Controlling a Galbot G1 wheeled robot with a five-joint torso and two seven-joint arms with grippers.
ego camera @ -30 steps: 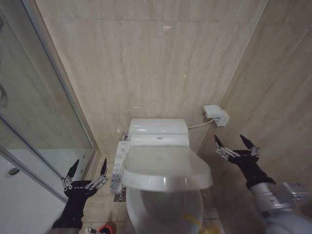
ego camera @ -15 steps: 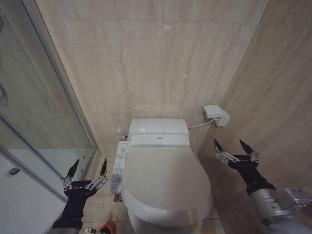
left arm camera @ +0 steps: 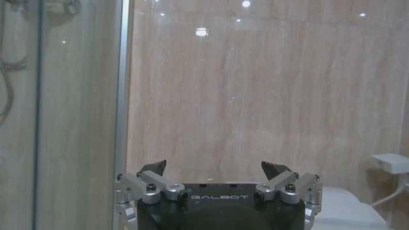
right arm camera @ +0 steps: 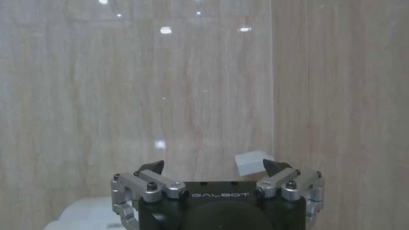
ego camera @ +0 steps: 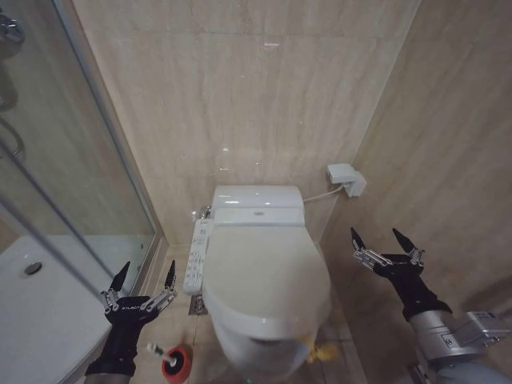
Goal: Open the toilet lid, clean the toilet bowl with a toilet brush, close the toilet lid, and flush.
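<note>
The glossy white toilet lid (ego camera: 264,272) lies flat and shut over the toilet bowl, hiding its inside; only the bowl's white outer front (ego camera: 250,354) shows below the lid. A yellow strap (ego camera: 318,349) hangs at the lid's front right edge. The toilet brush (ego camera: 156,350) stands on the floor left of the toilet, its thin white handle rising out of a red cup holder (ego camera: 178,362). My left gripper (ego camera: 146,274) (left arm camera: 214,166) hovers open above the brush, holding nothing. My right gripper (ego camera: 382,238) (right arm camera: 213,166) is open and holds nothing, right of the toilet near the side wall.
A glass shower door (ego camera: 88,160) and white shower tray (ego camera: 40,304) stand close on the left. The toilet's side control panel (ego camera: 196,256) and boxy rear unit (ego camera: 258,204) face the tiled back wall. A white wall box (ego camera: 346,178) with a cable sits at the right.
The lid dropped from half raised to fully shut over the bowl. The camera has since shifted, bringing the brush and more floor into view. Both grippers stay open.
</note>
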